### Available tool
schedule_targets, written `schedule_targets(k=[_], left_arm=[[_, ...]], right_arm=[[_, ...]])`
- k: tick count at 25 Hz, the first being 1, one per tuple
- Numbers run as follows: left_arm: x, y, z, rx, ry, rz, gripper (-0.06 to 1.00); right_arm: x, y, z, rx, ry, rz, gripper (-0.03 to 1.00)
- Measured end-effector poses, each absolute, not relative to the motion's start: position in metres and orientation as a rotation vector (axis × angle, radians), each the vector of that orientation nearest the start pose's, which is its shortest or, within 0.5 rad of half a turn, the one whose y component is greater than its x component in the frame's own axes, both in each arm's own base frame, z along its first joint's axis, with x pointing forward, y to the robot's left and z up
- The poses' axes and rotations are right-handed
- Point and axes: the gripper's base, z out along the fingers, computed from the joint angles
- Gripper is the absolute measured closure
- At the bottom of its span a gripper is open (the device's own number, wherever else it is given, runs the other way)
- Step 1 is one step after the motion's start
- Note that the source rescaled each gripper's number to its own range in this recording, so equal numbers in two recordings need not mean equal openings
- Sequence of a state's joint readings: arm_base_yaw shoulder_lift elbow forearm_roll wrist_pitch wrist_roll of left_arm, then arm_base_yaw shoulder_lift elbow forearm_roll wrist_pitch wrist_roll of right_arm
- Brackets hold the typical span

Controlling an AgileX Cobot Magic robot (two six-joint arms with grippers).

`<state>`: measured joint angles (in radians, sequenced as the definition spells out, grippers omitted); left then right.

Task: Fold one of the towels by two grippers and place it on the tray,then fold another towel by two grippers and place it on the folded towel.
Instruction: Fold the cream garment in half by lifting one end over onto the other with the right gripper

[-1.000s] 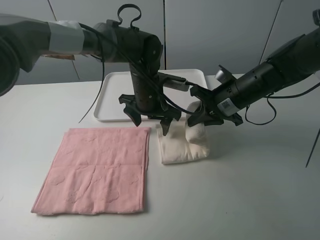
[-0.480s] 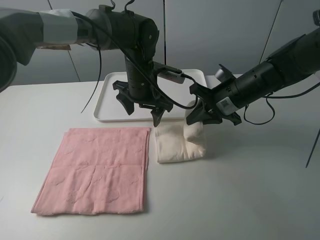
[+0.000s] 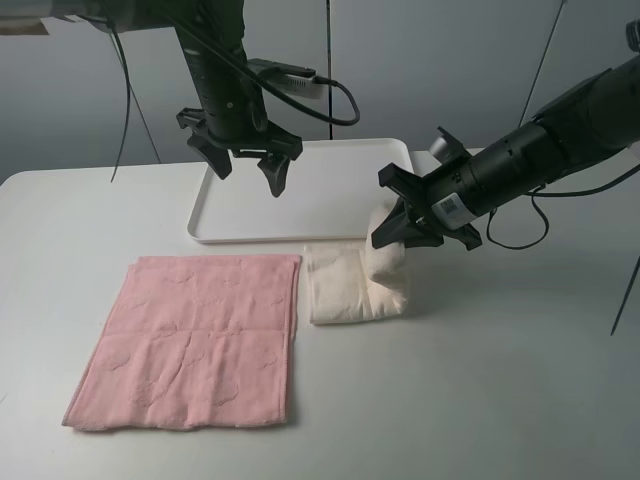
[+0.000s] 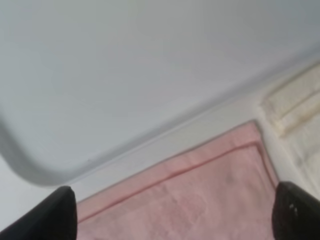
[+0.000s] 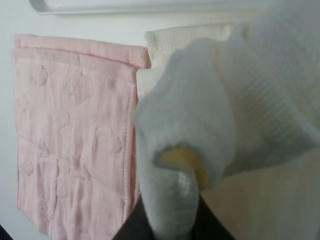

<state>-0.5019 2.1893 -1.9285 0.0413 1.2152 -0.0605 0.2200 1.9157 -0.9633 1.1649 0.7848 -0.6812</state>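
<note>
Two towels lay on the white table (image 3: 520, 390), side by side.

- Pink towel (image 3: 195, 335): spread flat on the left, all four edges down, faint embossed pattern showing.
- Cream towel (image 3: 340, 290): just beside the pink one's right edge, partly doubled over, in front of the tray (image 3: 330, 205). Not on the tray. Could not tell whether its far edge touched the rim.
- Tray: white and flat, behind both towels.
- Left gripper (image 3: 250, 172): hung in the air above the tray's left half with its jaws spread wide and nothing between them. Its wrist camera looked down on the tray rim and a corner of the pink towel.
- Right gripper (image 3: 408, 235): pinched almost shut on a bunched fold at the cream towel's right side. That fold was raised off the table while the rest of the cloth stayed down. Seen from its wrist, the cloth bulged over the jaws and hid the tips.
</note>
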Motion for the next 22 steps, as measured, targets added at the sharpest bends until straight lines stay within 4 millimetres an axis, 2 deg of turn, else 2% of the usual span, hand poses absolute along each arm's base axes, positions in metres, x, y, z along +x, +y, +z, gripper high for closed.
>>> schedule_targets(k=[2,3,9,11,16,18,22], left_arm=[[0.408,-0.211,0.231,0.647,2.862,-0.030,-0.05],[0.408,-0.210,0.234,0.648,2.857,-0.037,-0.05],[0.406,-0.209,0.243,0.653,2.838,-0.055,-0.05],[0.406,-0.209,0.243,0.653,2.838,-0.055,-0.05],[0.406,-0.209,0.243,0.659,2.837,-0.054,-0.05],[0.406,-0.209,0.243,0.659,2.837,-0.054,-0.05],[0.406,-0.209,0.243,0.662,2.836,-0.054,-0.05]], right_arm=[[0.313,0.131,0.134,-0.005,2.808,1.133,0.87],[0.314,0.131,0.135,0.002,2.797,1.144,0.83],[0.316,0.136,0.137,0.017,2.751,1.187,0.32],[0.313,0.143,0.138,-0.016,2.754,1.194,0.28],[0.306,0.157,0.138,-0.101,2.758,1.204,0.26],[0.307,0.157,0.137,-0.107,2.758,1.188,0.20],[0.307,0.155,0.138,-0.141,2.758,1.137,0.02]])
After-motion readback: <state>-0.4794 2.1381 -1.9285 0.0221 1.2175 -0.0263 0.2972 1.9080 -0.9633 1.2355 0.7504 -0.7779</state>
